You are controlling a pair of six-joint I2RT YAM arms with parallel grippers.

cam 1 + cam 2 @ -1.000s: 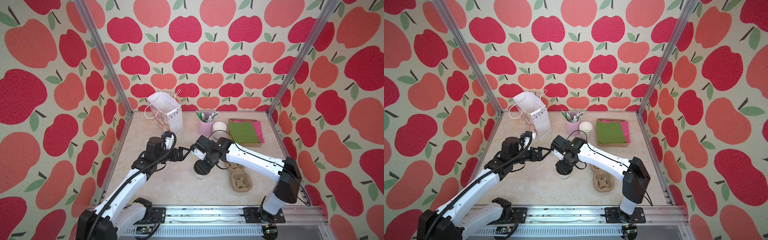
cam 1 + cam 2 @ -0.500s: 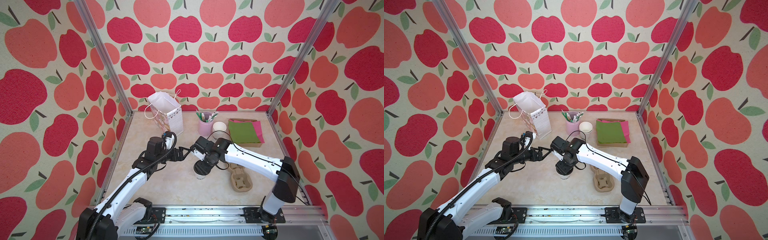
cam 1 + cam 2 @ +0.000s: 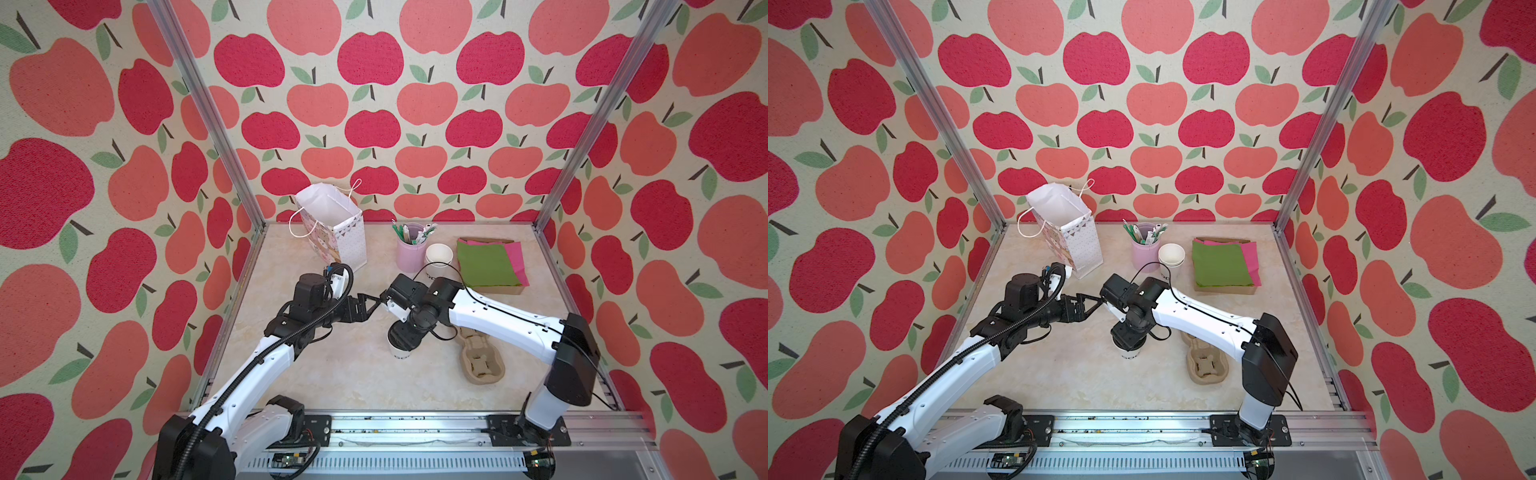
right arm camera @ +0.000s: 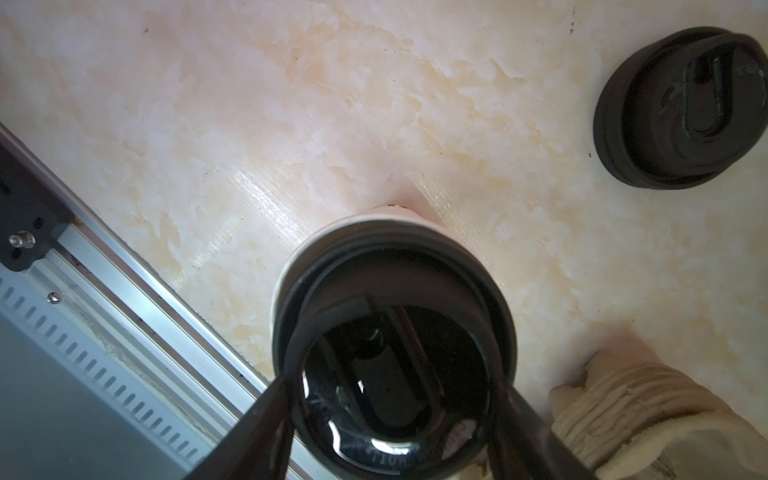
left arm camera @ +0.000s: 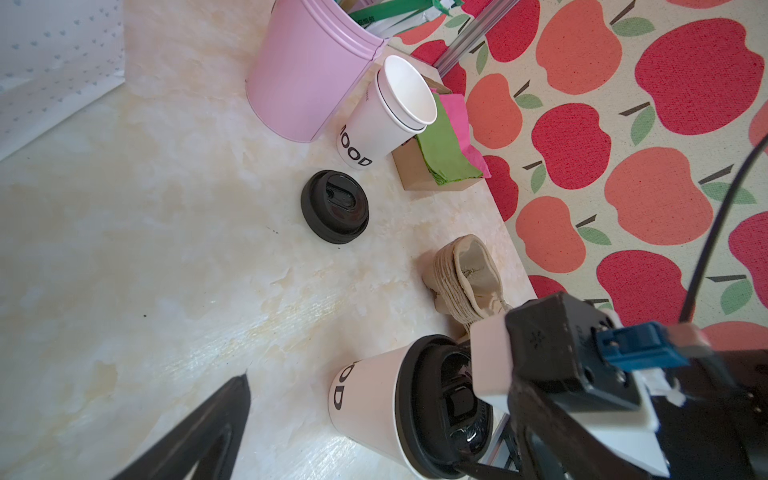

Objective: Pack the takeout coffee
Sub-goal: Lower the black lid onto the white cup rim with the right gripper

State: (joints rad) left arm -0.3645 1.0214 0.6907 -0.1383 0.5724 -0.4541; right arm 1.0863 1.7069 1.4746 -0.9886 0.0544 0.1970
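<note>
Right gripper (image 4: 390,390) clamps the lidded takeout coffee (image 5: 365,399) from above, its side showing "OD"; left gripper (image 3: 372,306) spread wide.

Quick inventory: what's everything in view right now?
takeout coffee: 1, white cup with black lid, centre front
stirrer holder: 1, pink, back centre
empty paper cups: nested stack, white, beside stirrer holder
loose lid: 1, black, between coffee and those cups
gift bag: 1, white, back left
napkins: stack, green over pink, cardboard tray, back right
cup carriers: stack, tan, front right
left gripper: 1, black, open, left of coffee
right gripper: 1, black, shut on coffee lid
</note>
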